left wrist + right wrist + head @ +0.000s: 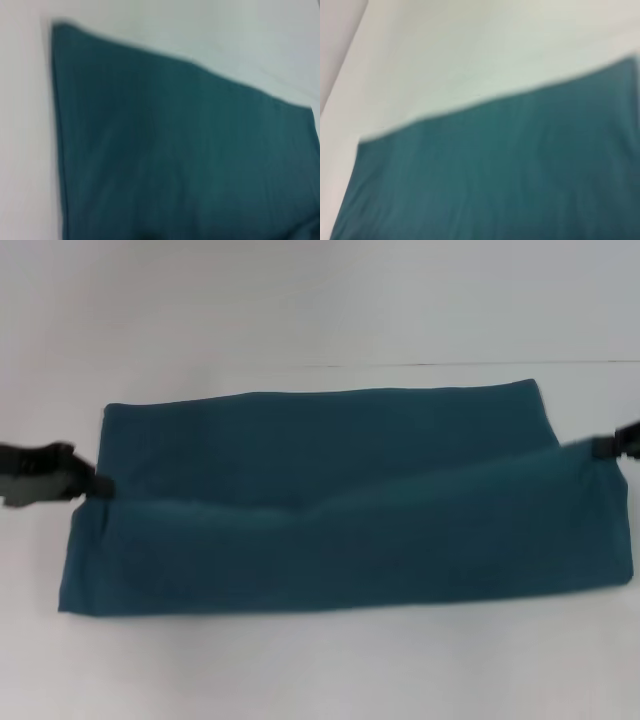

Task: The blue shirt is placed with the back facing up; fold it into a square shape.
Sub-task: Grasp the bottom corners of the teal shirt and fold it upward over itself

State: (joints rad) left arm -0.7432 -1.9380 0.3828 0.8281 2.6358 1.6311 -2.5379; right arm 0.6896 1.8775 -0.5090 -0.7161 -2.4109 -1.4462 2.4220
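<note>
While blue shirt [340, 510] drapes, white table [320, 300]

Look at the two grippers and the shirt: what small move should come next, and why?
Probably carry the raised fold onward toward the far edge, both arms together. The left gripper and right gripper each hold an end of the blue shirt where a lifted layer sags in the middle over the flat layer on the table; it is not yet laid down.
</note>
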